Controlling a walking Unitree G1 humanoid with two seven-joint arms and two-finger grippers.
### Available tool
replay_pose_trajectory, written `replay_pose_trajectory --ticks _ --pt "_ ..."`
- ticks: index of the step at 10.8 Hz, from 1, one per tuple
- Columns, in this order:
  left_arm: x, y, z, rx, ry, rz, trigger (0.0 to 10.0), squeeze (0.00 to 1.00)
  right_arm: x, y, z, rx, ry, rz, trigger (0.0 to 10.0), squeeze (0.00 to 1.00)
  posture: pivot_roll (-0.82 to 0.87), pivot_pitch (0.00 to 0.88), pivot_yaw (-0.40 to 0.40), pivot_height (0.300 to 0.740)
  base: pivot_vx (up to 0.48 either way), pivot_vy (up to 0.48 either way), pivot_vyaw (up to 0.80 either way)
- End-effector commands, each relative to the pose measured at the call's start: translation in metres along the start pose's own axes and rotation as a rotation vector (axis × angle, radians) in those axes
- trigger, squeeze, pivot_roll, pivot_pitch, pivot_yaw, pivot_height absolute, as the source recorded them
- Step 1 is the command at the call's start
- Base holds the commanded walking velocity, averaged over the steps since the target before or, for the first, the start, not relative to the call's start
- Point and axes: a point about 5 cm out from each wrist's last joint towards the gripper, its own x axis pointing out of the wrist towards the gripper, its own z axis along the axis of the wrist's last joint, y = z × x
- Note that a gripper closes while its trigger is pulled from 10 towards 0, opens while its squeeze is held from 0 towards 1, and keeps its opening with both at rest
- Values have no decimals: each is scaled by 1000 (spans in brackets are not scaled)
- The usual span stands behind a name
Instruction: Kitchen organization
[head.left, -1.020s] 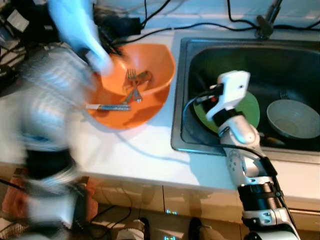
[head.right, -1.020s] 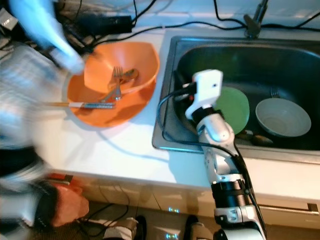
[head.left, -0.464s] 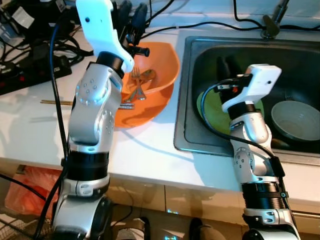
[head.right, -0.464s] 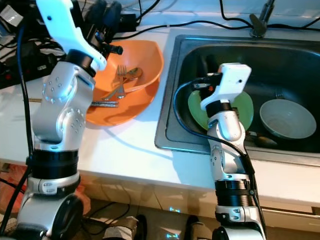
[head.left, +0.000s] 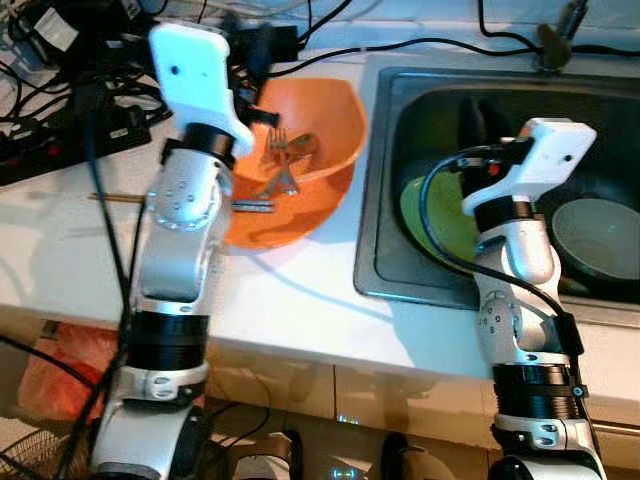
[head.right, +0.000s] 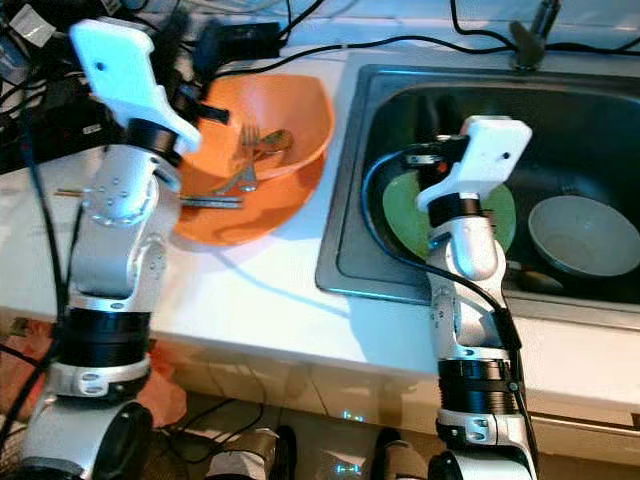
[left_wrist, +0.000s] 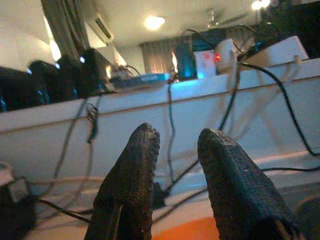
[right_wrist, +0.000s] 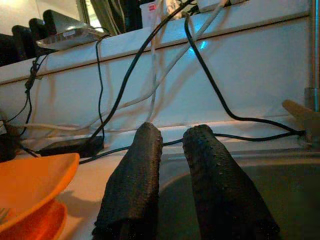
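Over the sink (head.left: 400, 290), the right gripper (right_wrist: 172, 150) hangs with fingers slightly parted, holding nothing, above the green plate (head.right: 405, 215) leaning in the basin. That plate's probably rigid, breakable and slick, so I'd pinch its raised rim. Left gripper (left_wrist: 172, 150) hovers parted and empty by the orange bowl (head.left: 330, 130) on the counter.
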Motion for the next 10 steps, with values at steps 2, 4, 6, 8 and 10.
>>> replay_pose_trajectory --ticks 2,4,6,8,10 --pt "1 29 14 -21 -36 107 10000 0 -5 -3 0 -8 -4 -12 10000 0 143 161 111 740 0 0 0" --pt "-17 66 12 -22 11 256 10000 0 -7 -1 -6 4 18 -5 10000 0 157 152 107 740 0 0 0" --pt "-32 84 6 -34 40 336 10000 0 -9 -1 -9 8 30 -2 10000 0 159 145 103 740 0 0 0" --pt "-47 97 2 -91 50 401 10000 0 -11 -4 -12 6 45 -10 10000 0 166 147 96 740 0 0 0" --pt "-63 104 1 -173 72 476 10000 0 -12 -7 -14 5 57 -16 10000 0 176 159 84 740 0 0 0"
